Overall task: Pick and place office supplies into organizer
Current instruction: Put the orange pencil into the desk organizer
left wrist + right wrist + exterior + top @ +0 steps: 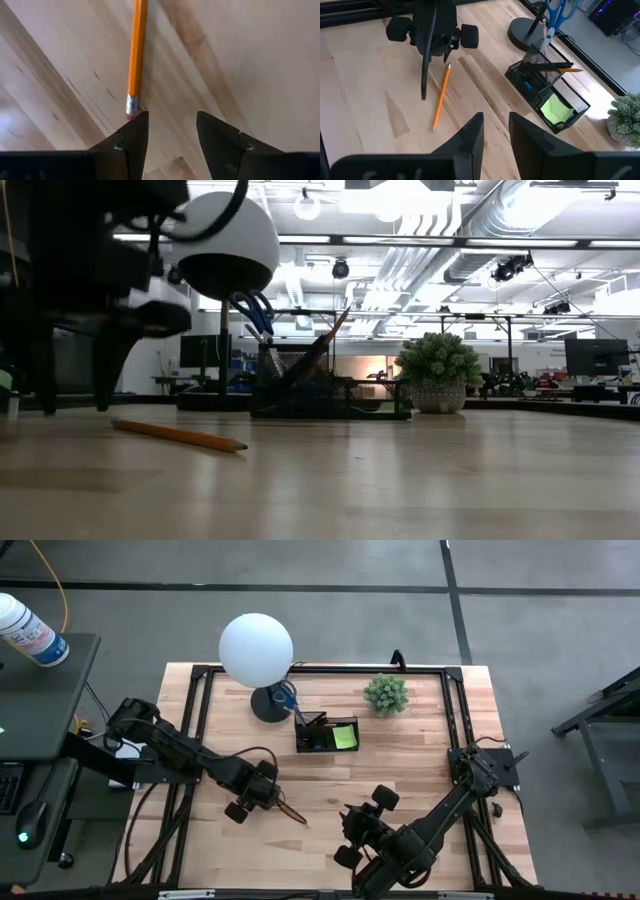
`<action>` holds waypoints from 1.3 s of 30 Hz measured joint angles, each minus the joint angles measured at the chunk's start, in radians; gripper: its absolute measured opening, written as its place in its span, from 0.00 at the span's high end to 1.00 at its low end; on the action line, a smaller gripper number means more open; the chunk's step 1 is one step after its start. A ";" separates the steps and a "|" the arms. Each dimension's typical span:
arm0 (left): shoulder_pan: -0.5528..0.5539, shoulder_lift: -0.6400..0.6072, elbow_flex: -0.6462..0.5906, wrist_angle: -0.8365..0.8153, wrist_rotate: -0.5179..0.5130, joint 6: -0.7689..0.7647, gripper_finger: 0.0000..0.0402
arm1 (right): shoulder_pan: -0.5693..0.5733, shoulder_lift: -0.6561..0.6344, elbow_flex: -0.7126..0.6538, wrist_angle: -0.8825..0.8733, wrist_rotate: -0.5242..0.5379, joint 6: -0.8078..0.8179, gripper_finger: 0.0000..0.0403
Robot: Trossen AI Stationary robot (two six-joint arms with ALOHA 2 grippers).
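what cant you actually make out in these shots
- Whether the left end effector touches the orange pencil: in the left wrist view the eraser end sits right at one fingertip, contact unclear.
- Pencil tip: cut off by the left wrist view's edge.
- Left end effector in the low view: a dark blur.
- Organizer compartments: too small in the high view; mesh walls hide contents in the low view.
- Right end effector: fingers apart, nothing between them.

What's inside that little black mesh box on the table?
The organizer holds blue-handled scissors standing upright, an orange pencil lying across the rim, dark pens and a lime-green sticky-note pad. The mesh walls hide anything lower down.
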 joint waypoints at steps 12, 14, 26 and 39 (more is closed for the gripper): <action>0.008 -0.067 -0.054 0.030 -0.003 -0.085 0.62 | 0.000 0.000 0.000 0.000 -0.024 0.038 0.80; 0.026 -0.103 -0.058 0.036 -0.003 -0.063 0.64 | 0.000 0.000 0.000 0.000 -0.027 0.045 0.80; 0.206 -0.199 -0.103 0.072 0.195 0.095 0.82 | 0.000 0.000 0.000 0.000 -0.026 0.045 0.80; 0.216 -0.198 -0.146 0.153 0.202 0.164 0.81 | -0.014 0.000 0.000 0.000 -0.045 0.058 0.80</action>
